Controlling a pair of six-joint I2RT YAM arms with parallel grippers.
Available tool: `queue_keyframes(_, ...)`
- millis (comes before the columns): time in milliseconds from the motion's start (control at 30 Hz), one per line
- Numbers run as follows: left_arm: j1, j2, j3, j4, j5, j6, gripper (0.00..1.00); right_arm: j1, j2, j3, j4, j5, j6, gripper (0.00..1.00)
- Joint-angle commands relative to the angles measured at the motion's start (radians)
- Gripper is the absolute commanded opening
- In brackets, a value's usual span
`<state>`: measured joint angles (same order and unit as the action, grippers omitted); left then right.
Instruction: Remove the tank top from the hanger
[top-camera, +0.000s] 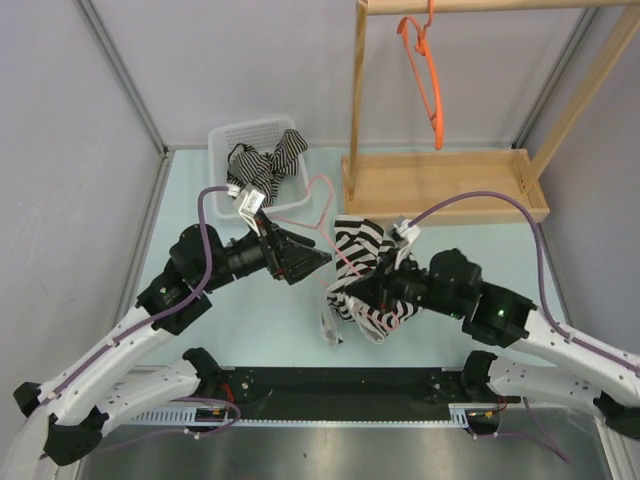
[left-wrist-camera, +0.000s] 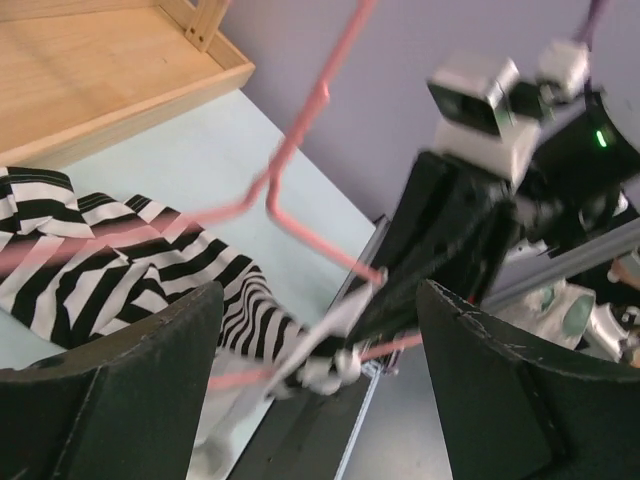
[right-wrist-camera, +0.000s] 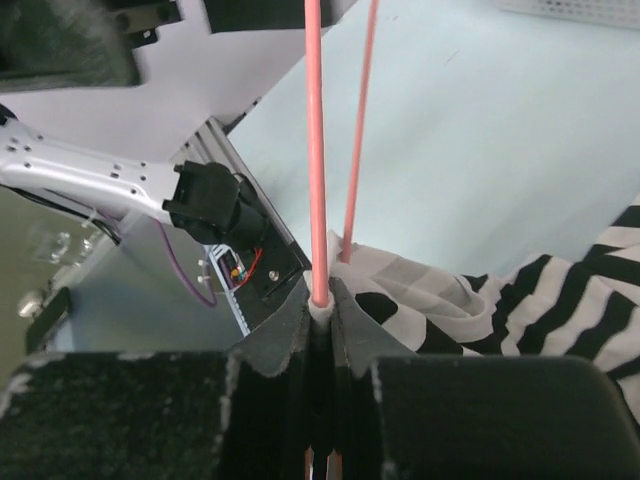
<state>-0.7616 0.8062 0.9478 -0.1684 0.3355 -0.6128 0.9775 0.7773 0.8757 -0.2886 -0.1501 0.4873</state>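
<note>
Striped tank top (top-camera: 362, 243) is partly held up over mid-bench; we judge it limp, light, best pinched at bunched cloth. Right jaws clamp the pink hanger (right-wrist-camera: 317, 150), perhaps fabric too; left jaws spread.

Left pincer (left-wrist-camera: 320, 340) wide open, right pincer (right-wrist-camera: 320, 305) tightly shut

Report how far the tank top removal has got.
Done: little; the tank top is partly held up over the table, and a wire of the pink hanger runs into its fabric. In hand: the right gripper is shut on the hanger, the left gripper hangs open beside it. Left: sliding the top off the hanger.
</note>
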Motion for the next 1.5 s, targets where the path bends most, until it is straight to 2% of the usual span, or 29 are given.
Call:
queue_keyframes(0,-0.030,-0.027,-0.056,0.124,-0.150,-0.123,0.82,0.229,0.083,0.039,0.178,0.485,-0.062,0.00)
queue_keyframes(100,-0.033,-0.026,-0.058,0.113,-0.173,-0.107,0.82,0.289,0.151,0.055,0.221,0.543,-0.078,0.00)
queue_keyframes(200,-0.035,-0.015,-0.047,0.075,-0.188,-0.087,0.75,0.300,0.186,0.055,0.276,0.535,-0.076,0.00)
queue_keyframes(333,-0.033,-0.019,-0.040,0.043,-0.249,-0.058,0.52,0.300,0.215,0.063,0.272,0.538,-0.075,0.00)
queue_keyframes(500,-0.035,0.020,0.011,-0.011,-0.297,0.017,0.37,0.300,0.227,0.048,0.311,0.436,-0.093,0.00)
queue_keyframes(600,-0.033,0.048,0.029,-0.006,-0.299,0.050,0.25,0.302,0.241,0.052,0.307,0.405,-0.096,0.01)
queue_keyframes(700,-0.033,0.076,0.060,-0.010,-0.311,0.100,0.06,0.302,0.247,0.055,0.296,0.403,-0.089,0.06)
queue_keyframes(733,-0.035,0.082,0.071,-0.017,-0.325,0.114,0.00,0.300,0.249,0.055,0.295,0.402,-0.087,0.16)
queue_keyframes(800,-0.033,0.086,0.098,-0.028,-0.372,0.171,0.00,0.299,0.249,0.059,0.247,0.417,-0.075,0.30)
queue_keyframes(833,-0.033,0.085,0.108,-0.031,-0.388,0.192,0.00,0.297,0.250,0.060,0.229,0.426,-0.069,0.43)
queue_keyframes(900,-0.035,0.071,0.134,-0.045,-0.450,0.252,0.00,0.285,0.249,0.063,0.171,0.457,-0.044,0.55)
queue_keyframes(933,-0.035,0.067,0.140,-0.052,-0.472,0.274,0.00,0.279,0.249,0.063,0.123,0.463,-0.030,0.68)
queue_keyframes(1000,-0.035,0.041,0.149,-0.056,-0.539,0.330,0.00,0.251,0.246,0.062,0.071,0.486,0.005,0.75)
queue_keyframes(1033,-0.035,0.028,0.151,-0.056,-0.564,0.346,0.00,0.242,0.246,0.060,0.021,0.497,0.016,0.84)
queue_keyframes(1233,-0.033,-0.033,0.158,-0.069,-0.682,0.380,0.00,0.217,0.244,0.062,-0.142,0.549,0.030,0.98)
queue_keyframes(1333,-0.033,-0.044,0.163,-0.100,-0.667,0.296,0.00,0.240,0.237,0.062,-0.135,0.514,-0.021,1.00)
queue_keyframes(1467,-0.031,-0.058,0.141,-0.112,-0.601,0.086,0.00,0.302,0.208,0.052,-0.051,0.422,-0.098,1.00)
